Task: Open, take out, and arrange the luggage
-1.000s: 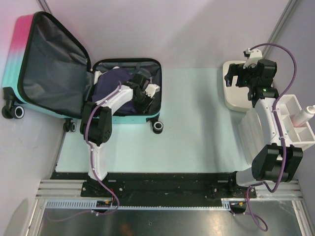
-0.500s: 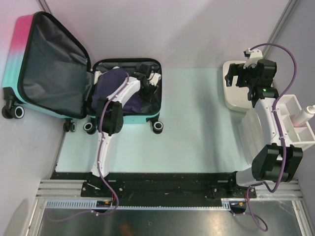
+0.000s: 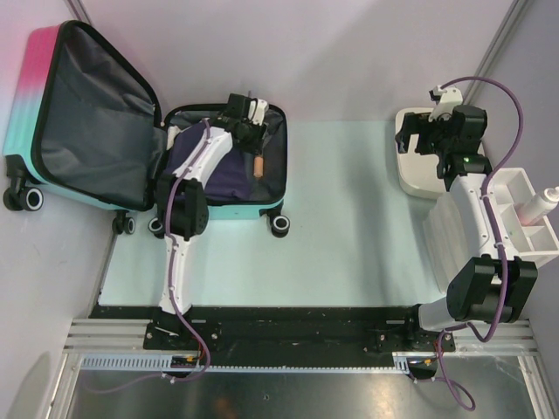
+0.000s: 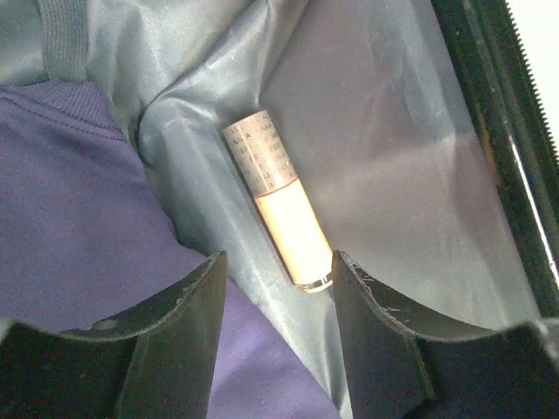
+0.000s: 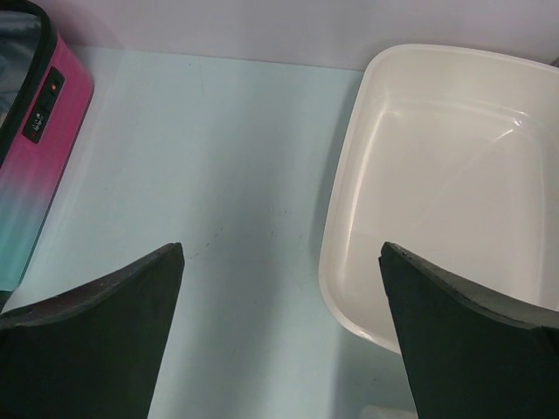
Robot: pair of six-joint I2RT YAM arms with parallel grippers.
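Clutter first: a white tub [image 3: 419, 182] sits at the far right of the pale mat [image 3: 349, 227], and nearer the arms a white compartment organiser [image 3: 524, 185] stands just beside it, with a white bottle-shaped thing [image 3: 541, 205] lying across one of its sections (which one I cannot tell from the overhead view). The right gripper [image 3: 417, 140] hangs above the tub's left rim, its fingers [image 5: 105, 332] spread wide and holding nothing; from its wrist the tub [image 5: 454, 175] fills the right side.

Over at the far left lies the luggage [image 3: 96, 113], unzipped and folded open, its lid propped against the left wall with the grey lining facing up. The lower half lies flat on the mat, wheels toward the arms. Inside it a dark purple garment [image 3: 214, 170] takes up most of the space, bunched to the left. Along the right wall of that half, on the bare lining, lies a small tube [image 3: 259, 163] with a silvery cap and peach body.

The left gripper [image 3: 249, 131] reaches in over the far end of that compartment. In its wrist view the fingers [image 4: 188, 323] are parted, one over the garment [image 4: 70, 218], the tube [image 4: 279, 209] lying loose just beyond the tips.
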